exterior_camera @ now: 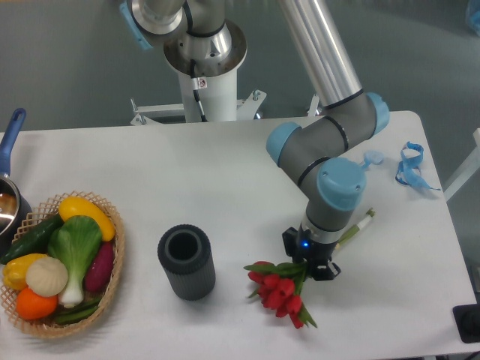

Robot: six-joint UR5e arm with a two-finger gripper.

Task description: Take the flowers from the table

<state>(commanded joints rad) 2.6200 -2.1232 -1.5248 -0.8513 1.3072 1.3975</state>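
The flowers (280,288), red tulips with green leaves, lie at the front right of the white table (187,172). Their long stem runs up and to the right, ending in a pale tip near the wrist. My gripper (308,259) points straight down over the stems just behind the blooms. Its black fingers are drawn in tight on the stems. The arm's blue and grey wrist hides the middle of the stems. Whether the bunch is off the tabletop I cannot tell.
A black ribbed cylinder (186,262) stands upright left of the flowers. A wicker basket (112,247) of vegetables sits at the front left, with a blue-handled pot (9,191) behind it. Curly blue ribbons (409,165) lie at the far right.
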